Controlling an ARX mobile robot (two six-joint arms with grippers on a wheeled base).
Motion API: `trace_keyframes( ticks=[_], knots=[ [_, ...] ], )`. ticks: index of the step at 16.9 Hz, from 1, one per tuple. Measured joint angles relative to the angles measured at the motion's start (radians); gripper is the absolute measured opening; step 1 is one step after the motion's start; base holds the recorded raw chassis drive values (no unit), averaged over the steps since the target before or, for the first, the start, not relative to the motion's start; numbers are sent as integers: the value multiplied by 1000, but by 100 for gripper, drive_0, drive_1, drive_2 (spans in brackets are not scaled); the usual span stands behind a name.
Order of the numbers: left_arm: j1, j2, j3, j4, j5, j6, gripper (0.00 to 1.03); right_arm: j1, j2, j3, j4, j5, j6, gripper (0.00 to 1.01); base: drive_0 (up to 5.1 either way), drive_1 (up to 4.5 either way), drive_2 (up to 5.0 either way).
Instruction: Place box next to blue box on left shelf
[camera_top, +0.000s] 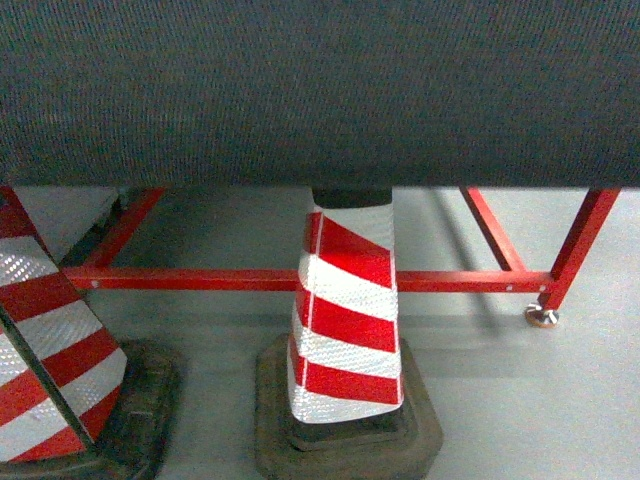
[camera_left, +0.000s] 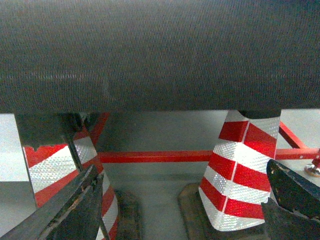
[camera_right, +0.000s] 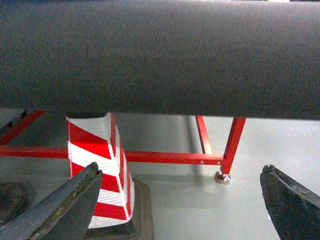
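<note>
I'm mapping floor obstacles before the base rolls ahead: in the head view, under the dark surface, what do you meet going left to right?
Striped cone at the left edge → striped cone in the middle → red frame leg with its round foot.

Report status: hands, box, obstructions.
Left hand open, empty. Right hand open, empty. No blue box in view. Striped cones and red frame ahead under dark surface.

No legible text or labels
</note>
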Motion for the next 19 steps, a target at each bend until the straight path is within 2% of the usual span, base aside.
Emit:
trace_keyframes(
  ticks=[19],
  knots=[
    [0, 0, 0, 6, 1, 0, 98, 0, 0, 0, 4, 1, 0, 98, 0, 0, 0]
  ],
)
